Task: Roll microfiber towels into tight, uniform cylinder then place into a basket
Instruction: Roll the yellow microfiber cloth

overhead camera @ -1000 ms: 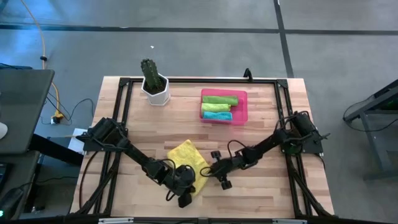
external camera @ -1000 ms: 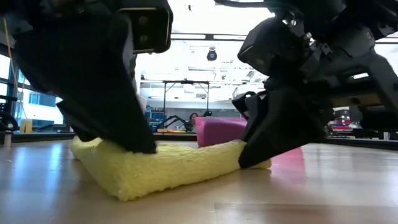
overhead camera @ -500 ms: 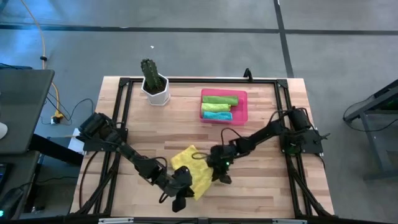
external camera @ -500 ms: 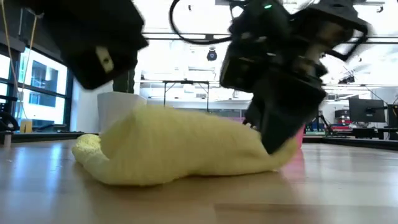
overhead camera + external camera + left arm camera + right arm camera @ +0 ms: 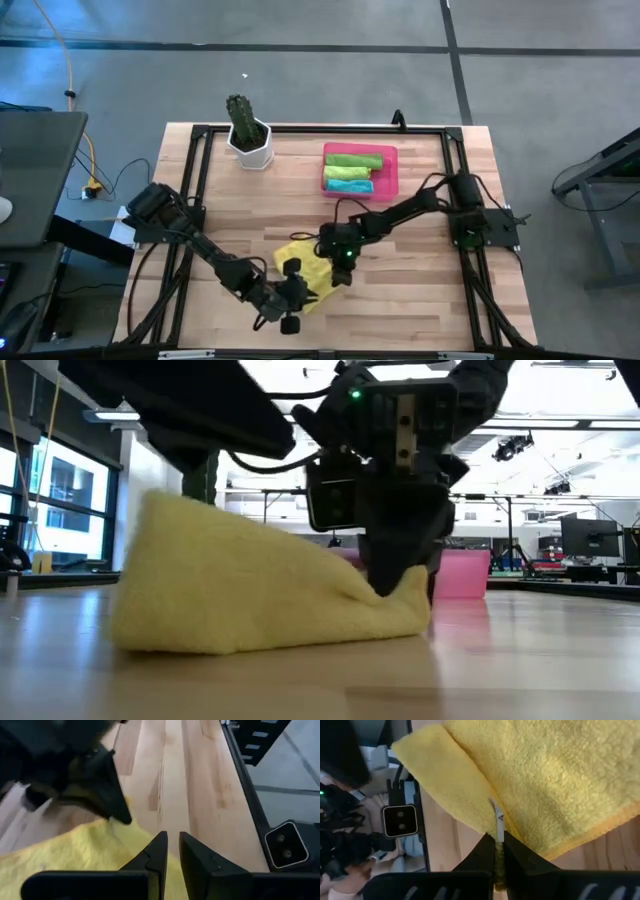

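Yellow towel (image 5: 305, 271) is lying near the worktop's front edge, where the right hand (image 5: 338, 262) is pinching its corner closed and the left hand (image 5: 290, 300), closed too, is raised empty near its opposite edge, probably for folding it, while the pink basket (image 5: 388, 172) with three rolled towels is waiting behind, nothing blocking.

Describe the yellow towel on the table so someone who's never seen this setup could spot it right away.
On the wooden table, look near the front edge, between the two dark arms. The yellow towel lies bunched there, with the right gripper shut on one edge. It is the only yellow cloth, and the only one outside the pink basket.
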Robot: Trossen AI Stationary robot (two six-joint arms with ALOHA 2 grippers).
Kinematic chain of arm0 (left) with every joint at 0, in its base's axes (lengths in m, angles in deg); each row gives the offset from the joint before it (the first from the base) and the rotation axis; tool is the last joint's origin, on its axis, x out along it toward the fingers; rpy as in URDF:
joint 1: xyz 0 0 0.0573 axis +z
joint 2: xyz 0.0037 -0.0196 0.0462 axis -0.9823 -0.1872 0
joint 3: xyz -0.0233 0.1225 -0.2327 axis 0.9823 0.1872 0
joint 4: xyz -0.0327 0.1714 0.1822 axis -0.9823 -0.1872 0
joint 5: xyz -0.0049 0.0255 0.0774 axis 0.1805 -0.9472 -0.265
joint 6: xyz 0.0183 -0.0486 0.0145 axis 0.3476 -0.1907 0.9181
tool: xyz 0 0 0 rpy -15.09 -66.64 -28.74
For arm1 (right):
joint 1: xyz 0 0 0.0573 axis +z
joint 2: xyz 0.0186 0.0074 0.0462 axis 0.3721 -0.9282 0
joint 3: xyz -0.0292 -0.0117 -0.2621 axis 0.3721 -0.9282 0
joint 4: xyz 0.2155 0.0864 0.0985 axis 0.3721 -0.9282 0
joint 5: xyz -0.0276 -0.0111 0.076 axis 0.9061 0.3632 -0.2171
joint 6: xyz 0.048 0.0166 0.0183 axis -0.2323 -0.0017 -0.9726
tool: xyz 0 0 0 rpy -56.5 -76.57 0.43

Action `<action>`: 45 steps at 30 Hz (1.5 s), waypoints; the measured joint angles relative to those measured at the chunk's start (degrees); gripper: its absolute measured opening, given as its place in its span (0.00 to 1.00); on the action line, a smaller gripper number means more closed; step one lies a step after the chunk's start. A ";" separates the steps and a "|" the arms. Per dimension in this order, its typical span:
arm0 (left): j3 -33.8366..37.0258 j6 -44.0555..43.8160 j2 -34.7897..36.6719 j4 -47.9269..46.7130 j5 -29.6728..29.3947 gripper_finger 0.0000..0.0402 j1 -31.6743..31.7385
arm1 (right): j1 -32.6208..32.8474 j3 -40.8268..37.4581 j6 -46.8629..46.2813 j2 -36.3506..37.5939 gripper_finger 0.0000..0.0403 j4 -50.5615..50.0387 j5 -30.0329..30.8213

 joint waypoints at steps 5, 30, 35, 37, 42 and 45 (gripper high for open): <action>0.00 0.12 -0.97 -0.18 2.32 0.10 0.20 | 0.00 2.69 0.52 -2.57 0.01 -1.07 0.35; -0.20 -9.41 -5.25 -15.45 6.90 0.10 -0.09 | -0.04 6.71 20.53 -2.55 0.17 -3.56 0.79; -0.18 -9.41 -5.29 -15.43 6.99 0.10 -0.09 | -0.32 6.71 27.41 0.28 0.29 -4.74 0.14; -0.18 -9.42 -5.31 -15.48 7.17 0.10 -0.11 | -0.33 6.71 30.41 2.15 0.31 -5.01 0.21; -0.15 -9.67 -5.36 -15.54 7.21 0.10 -0.11 | 2.04 6.79 41.93 6.84 0.32 -4.67 9.03; -0.13 -10.43 -5.40 -15.60 6.94 0.10 -0.14 | 6.10 6.79 48.96 7.04 0.32 -4.72 18.90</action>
